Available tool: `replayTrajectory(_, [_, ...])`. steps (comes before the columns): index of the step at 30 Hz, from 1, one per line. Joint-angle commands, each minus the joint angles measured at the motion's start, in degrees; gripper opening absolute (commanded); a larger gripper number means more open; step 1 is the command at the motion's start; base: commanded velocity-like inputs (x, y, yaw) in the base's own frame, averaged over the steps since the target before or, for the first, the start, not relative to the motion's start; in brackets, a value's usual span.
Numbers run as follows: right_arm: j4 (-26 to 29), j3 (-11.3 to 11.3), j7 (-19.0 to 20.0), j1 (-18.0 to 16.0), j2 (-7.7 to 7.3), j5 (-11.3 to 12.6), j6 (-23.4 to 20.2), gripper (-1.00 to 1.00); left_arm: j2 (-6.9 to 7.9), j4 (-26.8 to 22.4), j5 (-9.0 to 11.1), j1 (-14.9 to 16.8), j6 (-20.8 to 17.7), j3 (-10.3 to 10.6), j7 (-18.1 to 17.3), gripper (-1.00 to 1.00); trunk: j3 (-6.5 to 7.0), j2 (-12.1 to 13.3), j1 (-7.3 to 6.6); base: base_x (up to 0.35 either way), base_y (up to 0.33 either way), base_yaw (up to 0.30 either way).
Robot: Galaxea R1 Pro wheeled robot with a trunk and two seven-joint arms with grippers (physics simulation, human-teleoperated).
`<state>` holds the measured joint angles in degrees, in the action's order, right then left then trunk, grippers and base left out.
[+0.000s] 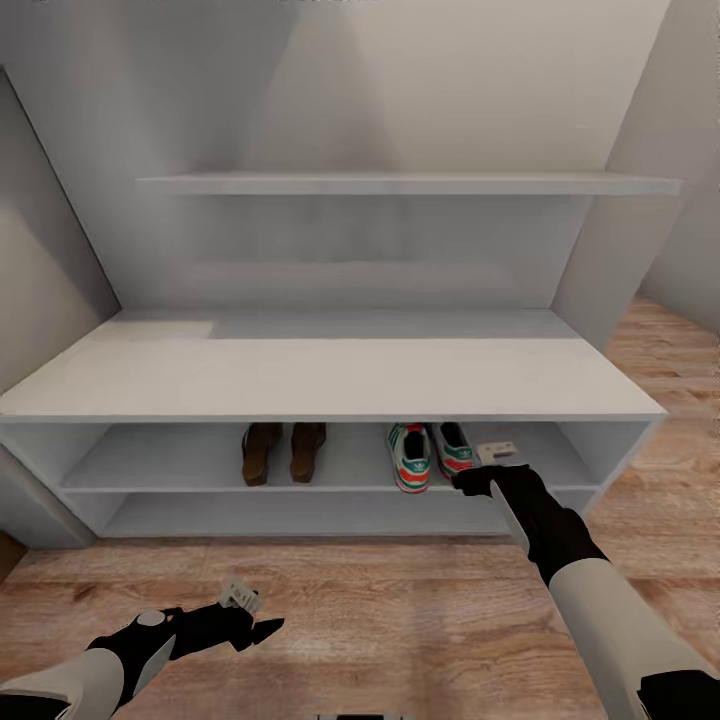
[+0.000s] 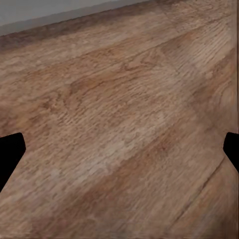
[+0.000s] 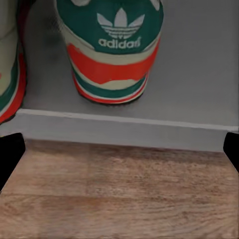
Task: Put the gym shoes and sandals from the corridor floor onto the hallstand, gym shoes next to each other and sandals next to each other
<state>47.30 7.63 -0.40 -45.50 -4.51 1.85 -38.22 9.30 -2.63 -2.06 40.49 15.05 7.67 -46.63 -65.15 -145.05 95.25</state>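
Partly shadowed: sandals [image 1: 284, 451], gym shoes [image 1: 428, 454].

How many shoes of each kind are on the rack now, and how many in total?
Gym shoes: 2, side by side on the upper open shelf of the hallstand
Sandals: 2, side by side on the same shelf
Total: 4 on the rack

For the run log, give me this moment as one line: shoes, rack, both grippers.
gym shoes: side by side on hallstand upper shelf | sandals: paired alongside | right gripper: open, empty, at shelf edge | left gripper: open, empty, over corridor floor
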Motion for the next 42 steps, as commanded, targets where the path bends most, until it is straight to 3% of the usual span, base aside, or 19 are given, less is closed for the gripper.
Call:
replayTrajectory(1, [0.1,0.2,0.0,0.0,-0.06,0.2,-0.3,1.00,0.02,0.0,-0.2,0.0,0.5,0.2,0.0,1.00,-0.05,0.0,-0.05,-0.318,0.000,0.000])
replayTrajectory(25, [-0.8,0.1,0.1,0.2,-0.13,0.2,-0.1,1.00,-0.07,-0.1,-0.2,0.0,0.5,0.3,0.0,1.00,-0.05,0.0,-0.05,-0.331,0.000,0.000])
replayTrajectory(32, [-7.3,0.0,0.1,0.6,-0.38,0.1,1.3,1.00,-0.07,-0.2,0.0,0.0,0.5,0.3,0.0,1.00,-0.05,0.0,-0.05,-0.112,0.000,0.000])
replayTrajectory(37, [-18.7,0.0,0.1,1.4,-0.68,0.1,11.6,1.00,-0.07,-0.3,0.2,0.0,0.5,0.2,0.1,1.00,-0.05,0.0,-0.05,-0.034,0.000,0.000])
replayTrajectory(38, [-18.7,0.0,0.1,1.4,-0.68,0.1,11.6,1.00,-0.07,-0.3,0.2,0.0,0.5,0.2,0.1,1.00,-0.05,0.0,-0.05,-0.021,0.000,0.000])
replayTrajectory(42, [-32.5,0.0,0.1,1.8,-0.78,0.1,25.2,1.00,-0.04,-0.4,0.3,0.0,0.5,0.0,0.2,1.00,-0.05,0.0,-0.05,-0.012,0.000,0.000])
